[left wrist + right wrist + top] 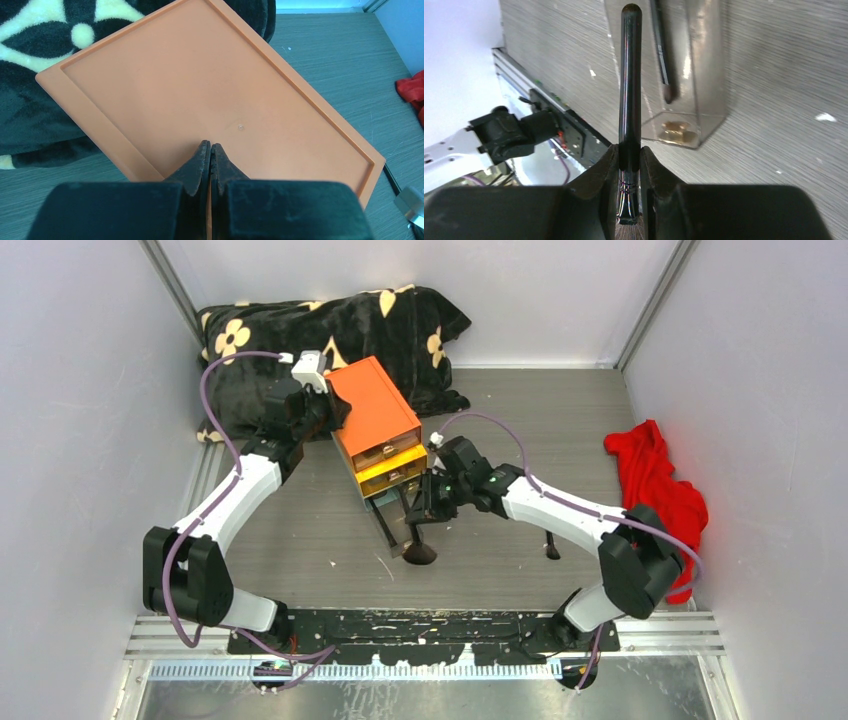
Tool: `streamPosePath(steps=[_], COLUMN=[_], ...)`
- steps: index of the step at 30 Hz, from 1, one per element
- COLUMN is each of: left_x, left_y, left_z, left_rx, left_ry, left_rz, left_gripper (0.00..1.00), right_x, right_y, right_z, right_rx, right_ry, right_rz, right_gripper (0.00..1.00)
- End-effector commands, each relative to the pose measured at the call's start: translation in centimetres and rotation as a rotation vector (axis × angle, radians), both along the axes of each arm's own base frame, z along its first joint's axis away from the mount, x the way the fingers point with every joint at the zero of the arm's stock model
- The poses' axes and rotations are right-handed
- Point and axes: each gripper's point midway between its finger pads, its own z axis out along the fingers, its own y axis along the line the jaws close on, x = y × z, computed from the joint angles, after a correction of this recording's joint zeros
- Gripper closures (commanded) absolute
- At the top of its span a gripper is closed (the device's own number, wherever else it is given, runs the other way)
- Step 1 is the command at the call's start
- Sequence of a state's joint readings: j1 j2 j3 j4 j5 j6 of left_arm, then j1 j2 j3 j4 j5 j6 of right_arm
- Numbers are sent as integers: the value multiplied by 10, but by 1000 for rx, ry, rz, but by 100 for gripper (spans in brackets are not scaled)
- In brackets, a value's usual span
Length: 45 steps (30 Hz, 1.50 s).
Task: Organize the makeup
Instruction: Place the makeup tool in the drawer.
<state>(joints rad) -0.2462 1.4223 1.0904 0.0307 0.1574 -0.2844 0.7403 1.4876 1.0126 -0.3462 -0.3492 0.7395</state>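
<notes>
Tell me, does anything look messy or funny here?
Yes. The orange-topped box sits crooked, with its clear drawer pulled far out. A red cloth lies crumpled by the right wall, and one small black item lies alone on the table.

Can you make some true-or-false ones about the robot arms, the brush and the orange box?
1. The right gripper is pinching a black brush. True.
2. The left gripper is wide open. False: its jaws are shut, over the orange box.
3. The clear drawer is pulled out, with a thin black pencil inside. True.
4. The red cloth lies on top of the orange box. False: it lies on the table, off to the right.
</notes>
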Motion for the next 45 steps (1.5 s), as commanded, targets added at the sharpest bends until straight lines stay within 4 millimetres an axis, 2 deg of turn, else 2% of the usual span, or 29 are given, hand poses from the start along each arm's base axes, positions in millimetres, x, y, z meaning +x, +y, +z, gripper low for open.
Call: streamPosePath(steps=[1,4,10,15,23,27,33,41,45], left_x=[-27,-28,-28,-29,-29,-30,-30,-32,-33], left_y=[14,14,15,15,15,15,16,17,17], left_z=[-60,-61,-62,-62,-62,-61,-59,-55,-56], left_rx=[77,76,81,82,80,76,79,82,84], left_ry=[226,227,225,224,225,223,216,207,210], left_rz=[20,18,19,20,20,18,24,25,25], left_gripper=[100,100,100,100,100,100,100,100,100], right_x=[11,8,1,-10,-22,-18,2,15,13], right_y=[41,52,58,52,43,47,63,73,72], right_z=[44,45,30,16,5,9,19,-1,-7], right_rx=[180,192,200,192,189,208,235,217,208], right_ry=[-25,-4,65,110,159,157,127,152,169], right_rz=[22,38,35,25,-3,-17,-39,-65,-66], right_gripper=[99,99,99,99,99,99,97,94,94])
